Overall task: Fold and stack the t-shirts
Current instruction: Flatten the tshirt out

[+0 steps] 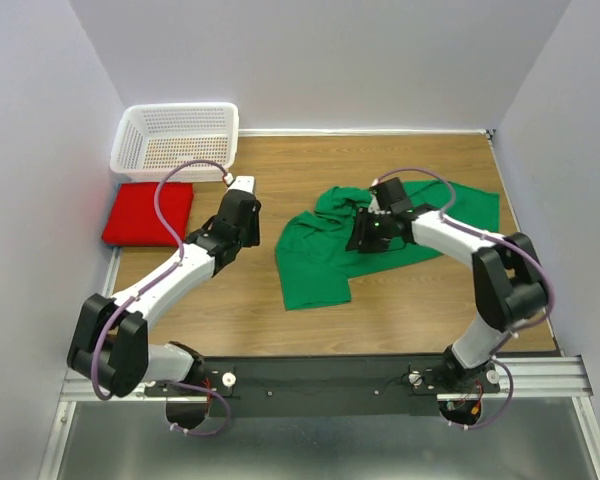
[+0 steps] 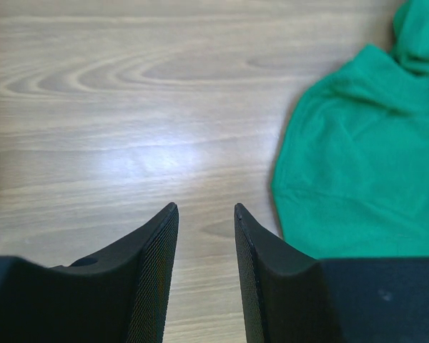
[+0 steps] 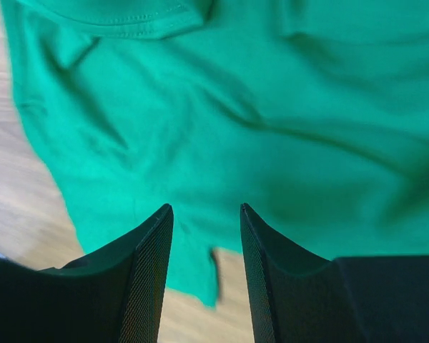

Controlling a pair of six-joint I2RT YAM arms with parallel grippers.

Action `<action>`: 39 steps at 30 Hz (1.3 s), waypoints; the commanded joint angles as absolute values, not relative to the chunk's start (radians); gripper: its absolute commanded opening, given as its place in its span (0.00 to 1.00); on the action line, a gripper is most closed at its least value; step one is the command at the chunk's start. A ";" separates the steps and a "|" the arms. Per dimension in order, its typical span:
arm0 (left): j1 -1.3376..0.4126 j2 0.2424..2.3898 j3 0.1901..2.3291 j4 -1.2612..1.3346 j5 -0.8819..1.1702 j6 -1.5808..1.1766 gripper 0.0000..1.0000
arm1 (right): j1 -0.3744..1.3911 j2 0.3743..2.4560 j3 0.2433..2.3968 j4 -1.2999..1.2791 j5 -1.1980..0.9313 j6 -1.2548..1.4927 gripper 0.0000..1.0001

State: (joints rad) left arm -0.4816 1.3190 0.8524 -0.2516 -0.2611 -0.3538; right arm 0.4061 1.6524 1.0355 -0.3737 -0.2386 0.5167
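The green t-shirt [image 1: 320, 260] lies crumpled and spread on the wooden table, right of the middle. The red t-shirt [image 1: 150, 213] lies folded at the far left, in front of the basket. My left gripper [image 1: 243, 200] is open and empty over bare wood, left of the green t-shirt. In the left wrist view my left gripper [image 2: 206, 207] has wood between its fingers and the green t-shirt [image 2: 357, 164] is to its right. My right gripper [image 1: 368, 232] hovers over the green t-shirt. In the right wrist view my right gripper [image 3: 206, 207] is open and holds nothing, with the green t-shirt [image 3: 272, 107] below it.
A white perforated basket [image 1: 175, 140] stands at the back left corner. White walls close the table on the left, back and right. A metal rail [image 1: 540, 375] runs along the near edge by the arm bases.
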 commanded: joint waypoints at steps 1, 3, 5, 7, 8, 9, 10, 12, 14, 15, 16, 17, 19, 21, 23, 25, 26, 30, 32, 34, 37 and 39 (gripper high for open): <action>-0.469 1.264 0.824 -0.210 -0.339 -0.383 0.45 | 0.463 1.773 1.086 -0.282 -0.153 0.586 0.49; -0.468 1.255 0.821 -0.210 -0.351 -0.383 0.45 | 0.472 1.850 1.127 -0.262 -0.153 0.595 0.49; -0.466 1.253 0.821 -0.213 -0.359 -0.384 0.45 | 0.492 1.896 1.166 -0.261 -0.141 0.581 0.49; -0.466 1.253 0.824 -0.218 -0.367 -0.385 0.45 | 0.506 1.965 1.224 -0.262 -0.138 0.577 0.49; -0.465 1.253 0.824 -0.219 -0.365 -0.384 0.45 | 0.509 1.989 1.262 -0.262 -0.137 0.572 0.49; -0.463 1.250 0.825 -0.216 -0.364 -0.385 0.45 | 0.511 2.034 1.288 -0.262 -0.135 0.569 0.49; -0.462 1.250 0.824 -0.215 -0.362 -0.385 0.45 | 0.512 2.060 1.310 -0.262 -0.133 0.565 0.49; -0.459 1.252 0.824 -0.212 -0.351 -0.384 0.45 | 0.512 2.104 1.388 -0.262 -0.127 0.554 0.49; -0.456 1.256 0.825 -0.213 -0.344 -0.385 0.45 | 0.512 2.170 1.454 -0.267 -0.126 0.539 0.50; -0.454 1.258 0.825 -0.212 -0.339 -0.384 0.45 | 0.512 2.190 1.485 -0.271 -0.126 0.535 0.50; -0.453 1.258 0.825 -0.212 -0.337 -0.383 0.45 | 0.512 2.210 1.553 -0.278 -0.127 0.532 0.50; -0.453 1.258 0.825 -0.213 -0.336 -0.385 0.45 | 0.512 2.215 1.587 -0.305 -0.129 0.526 0.50; -0.453 1.255 0.824 -0.210 -0.336 -0.385 0.45 | 0.509 2.203 1.659 -0.340 -0.123 0.522 0.50; -0.451 1.252 0.822 -0.213 -0.337 -0.383 0.45 | 0.500 2.136 1.663 -0.376 -0.115 0.528 0.50; -0.451 1.249 0.824 -0.213 -0.336 -0.383 0.45 | 0.457 2.021 1.593 -0.380 -0.110 0.552 0.50; -0.449 1.243 0.822 -0.212 -0.330 -0.383 0.45 | 0.375 1.926 1.521 -0.379 -0.106 0.571 0.50; -0.449 1.241 0.824 -0.209 -0.322 -0.383 0.45 | 0.339 1.880 1.428 -0.379 -0.104 0.595 0.50; -0.443 1.236 0.822 -0.210 -0.298 -0.380 0.45 | 0.143 1.634 1.205 -0.379 -0.075 0.621 0.49; -0.440 1.233 0.822 -0.209 -0.287 -0.379 0.45 | 0.030 1.504 1.129 -0.382 -0.055 0.618 0.47; -0.434 1.230 0.822 -0.209 -0.284 -0.380 0.46 | -0.092 1.402 1.016 -0.383 -0.055 0.620 0.46; -0.431 1.221 0.818 -0.203 -0.279 -0.382 0.46 | -0.255 1.348 0.890 -0.382 -0.124 0.635 0.46; -0.431 1.220 0.816 -0.204 -0.273 -0.380 0.46 | -0.323 1.339 0.852 -0.380 -0.158 0.649 0.46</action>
